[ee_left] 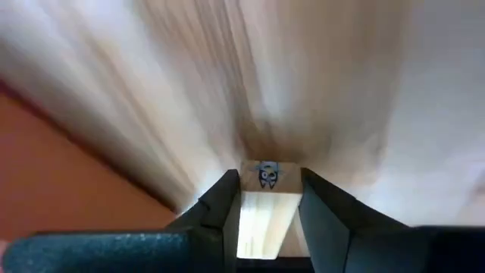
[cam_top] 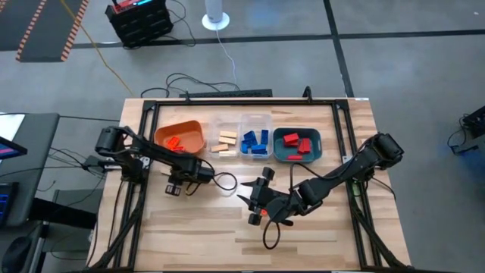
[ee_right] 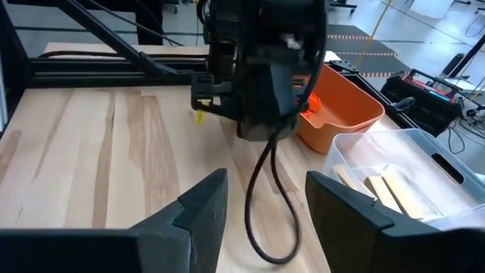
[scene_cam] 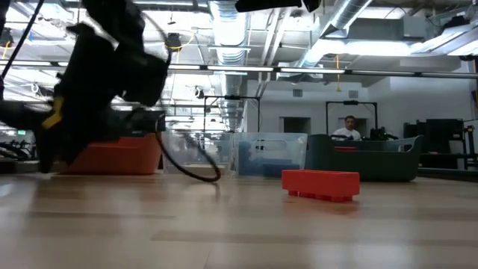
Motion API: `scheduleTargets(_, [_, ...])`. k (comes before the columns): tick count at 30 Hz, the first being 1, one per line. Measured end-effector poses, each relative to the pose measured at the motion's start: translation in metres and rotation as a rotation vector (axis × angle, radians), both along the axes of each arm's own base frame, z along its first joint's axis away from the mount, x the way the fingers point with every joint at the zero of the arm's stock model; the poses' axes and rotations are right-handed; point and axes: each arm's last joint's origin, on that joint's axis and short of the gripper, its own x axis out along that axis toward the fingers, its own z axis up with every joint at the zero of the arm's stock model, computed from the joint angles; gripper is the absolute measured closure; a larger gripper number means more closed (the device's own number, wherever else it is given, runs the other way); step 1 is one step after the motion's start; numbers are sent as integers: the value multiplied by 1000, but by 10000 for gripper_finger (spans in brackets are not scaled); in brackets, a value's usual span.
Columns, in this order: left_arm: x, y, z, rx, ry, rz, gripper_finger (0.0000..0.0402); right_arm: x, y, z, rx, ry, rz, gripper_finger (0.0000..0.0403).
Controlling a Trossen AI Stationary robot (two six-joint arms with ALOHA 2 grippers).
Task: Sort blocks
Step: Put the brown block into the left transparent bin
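My left gripper [cam_top: 176,188] is low over the table just near of the orange tray [cam_top: 198,130] and is shut on a tan block [ee_left: 261,212]. In the low view the left arm is the dark mass at the left [scene_cam: 89,97]. My right gripper [cam_top: 250,206] is open and empty near the table's middle, its fingers [ee_right: 204,201] pointing toward the left arm. A red block [scene_cam: 321,184] lies flat on the table by the right gripper; it also shows in the high view [cam_top: 262,215]. My left gripper pinches the tan block between its two fingers [ee_left: 223,205], one on each of two opposite sides [ee_left: 246,216]. The block's free end [ee_left: 265,173] reaches just past the fingertips. The fingers point down toward the table. Whether the block touches the table I cannot tell.
Four trays stand in a row at the far side: the orange tray with red pieces, a clear tray [cam_top: 216,135] with tan blocks, a clear tray [cam_top: 256,120] with blue blocks, a teal tray [cam_top: 317,142] with red blocks. A black cable [cam_top: 223,182] loops between the arms.
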Motion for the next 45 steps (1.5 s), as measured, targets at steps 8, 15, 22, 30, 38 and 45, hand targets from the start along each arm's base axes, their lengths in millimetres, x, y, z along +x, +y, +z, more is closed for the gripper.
scheduleTargets(8, [50,-23,53,-5,-267,-75,302,-6,1,-7,-10,70,-7,192])
scheduleTargets(15, [83,-33,117,-38,-614,-149,302,-8,-1,-9,0,95,-25,192])
scheduleTargets(22, [76,7,162,29,-818,-108,302,-24,1,1,-13,104,-70,192])
scheduleTargets(30, [98,61,163,126,-956,-73,302,-50,23,16,-20,56,-36,192])
scheduleTargets(38, [111,110,122,86,-864,36,302,-59,27,12,-48,64,-86,192])
scheduleTargets(45, [117,133,91,91,-793,144,267,-64,29,10,-28,71,-103,192])
